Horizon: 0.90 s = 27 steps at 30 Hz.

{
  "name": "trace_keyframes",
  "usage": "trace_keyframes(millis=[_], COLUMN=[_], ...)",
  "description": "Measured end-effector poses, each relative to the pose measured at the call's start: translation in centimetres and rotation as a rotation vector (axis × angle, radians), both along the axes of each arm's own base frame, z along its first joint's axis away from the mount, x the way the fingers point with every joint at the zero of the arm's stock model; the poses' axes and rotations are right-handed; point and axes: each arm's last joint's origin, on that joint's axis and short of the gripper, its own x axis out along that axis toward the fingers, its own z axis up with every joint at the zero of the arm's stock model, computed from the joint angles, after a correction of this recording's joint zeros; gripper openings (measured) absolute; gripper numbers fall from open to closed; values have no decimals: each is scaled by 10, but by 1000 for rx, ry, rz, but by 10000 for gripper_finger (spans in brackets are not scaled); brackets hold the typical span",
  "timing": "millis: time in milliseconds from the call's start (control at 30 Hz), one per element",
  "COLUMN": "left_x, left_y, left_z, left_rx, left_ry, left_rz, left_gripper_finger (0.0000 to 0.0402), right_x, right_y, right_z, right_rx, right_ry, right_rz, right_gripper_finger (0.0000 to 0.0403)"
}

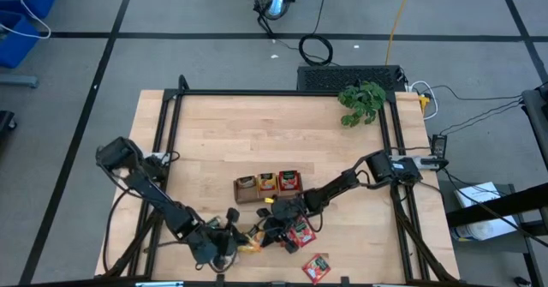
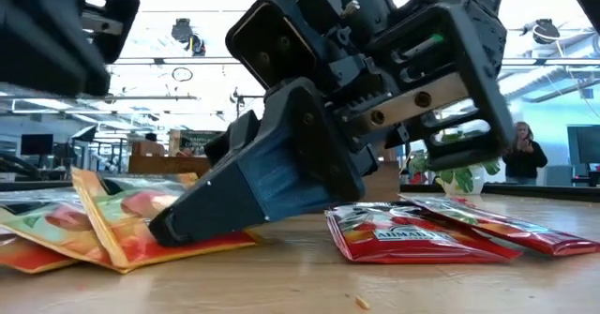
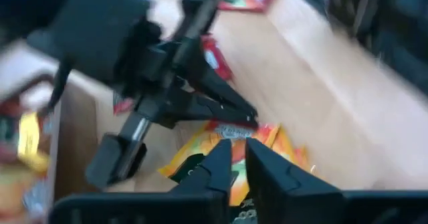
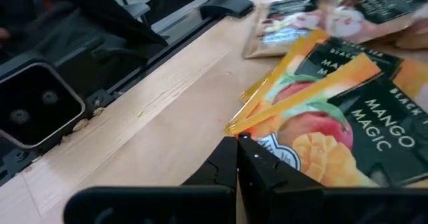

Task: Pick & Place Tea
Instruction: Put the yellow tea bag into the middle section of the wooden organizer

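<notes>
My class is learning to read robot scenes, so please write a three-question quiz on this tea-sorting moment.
1. True or false: the right end effector is shut and presses its tip on an orange sachet.
2. Which end effector is opening over the orange sachets? A) left B) right C) neither
3. Fill in: one red sachet lies alone near the table's ____ edge, away from the tray.

Key
1. True.
2. A: the left end effector is opening over the orange sachets.
3. Front, the bottom edge in the high view.
</notes>
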Motion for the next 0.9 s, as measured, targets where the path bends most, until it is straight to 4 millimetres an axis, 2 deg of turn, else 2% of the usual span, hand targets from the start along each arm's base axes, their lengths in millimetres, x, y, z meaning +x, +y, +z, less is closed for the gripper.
trace_keyframes(millis=[133, 333, 633, 733, 900], left_x=[4, 17, 18, 21, 27], left_y=[13, 36, 64, 72, 78], left_z=[23, 19, 3, 1, -1], left_rx=[-339, -715, -791, -805, -793], left_ry=[-2, 150, 388, 429, 490], left_rz=[217, 457, 710, 724, 650], left_gripper_finger=[99, 132, 134, 134, 134], right_x=[-1, 0, 0, 0, 0], right_y=[-6, -10, -11, -11, -11], right_z=[-8, -18, -23, -23, -24], right_rx=[-8, 11, 13, 10, 9], right_ry=[-2, -34, -35, -31, -28], right_rz=[-34, -55, -60, -58, -55], right_gripper_finger=[0, 0, 0, 0, 0])
